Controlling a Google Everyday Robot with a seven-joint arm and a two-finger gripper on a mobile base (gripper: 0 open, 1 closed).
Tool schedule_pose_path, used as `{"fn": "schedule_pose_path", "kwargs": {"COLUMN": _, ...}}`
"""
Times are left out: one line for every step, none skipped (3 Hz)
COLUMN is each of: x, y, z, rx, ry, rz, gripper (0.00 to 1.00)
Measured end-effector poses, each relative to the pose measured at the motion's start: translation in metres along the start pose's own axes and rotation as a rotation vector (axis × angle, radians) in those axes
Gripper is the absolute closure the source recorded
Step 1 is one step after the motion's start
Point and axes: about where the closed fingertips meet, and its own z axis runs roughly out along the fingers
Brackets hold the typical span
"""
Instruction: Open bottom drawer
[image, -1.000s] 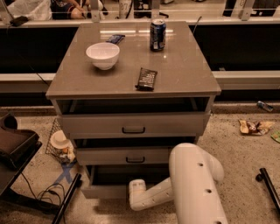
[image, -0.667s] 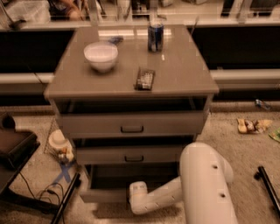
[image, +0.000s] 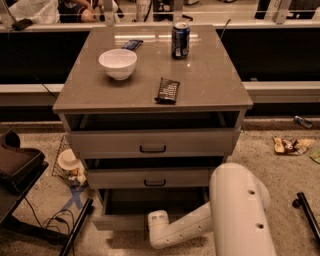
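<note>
Holding the hand (image: 159, 225) at the front of the bottom drawer (image: 118, 222), at its middle, likely needing a straight outward pull, grip impossible to tell.

bottom drawer (image: 119, 223): showing grey-beige
gripper (image: 157, 220): showing white, sitting at the bottom drawer's front
bowl (image: 118, 63): showing white
can (image: 180, 40): showing blue
snack bar (image: 167, 90): looking black
</note>
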Motion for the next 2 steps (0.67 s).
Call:
{"fn": "schedule_pose_path", "kwargs": {"x": 0.014, "y": 0.031, "z": -0.064, "rx": -0.041, "ry": 0.103, "rz": 0.112, "gripper": 1.00}}
{"fn": "schedule_pose_path", "kwargs": {"x": 0.043, "y": 0.080, "z": -0.113, "rx": -0.086, "ry": 0.236, "rz": 0.132, "gripper": 1.00}}
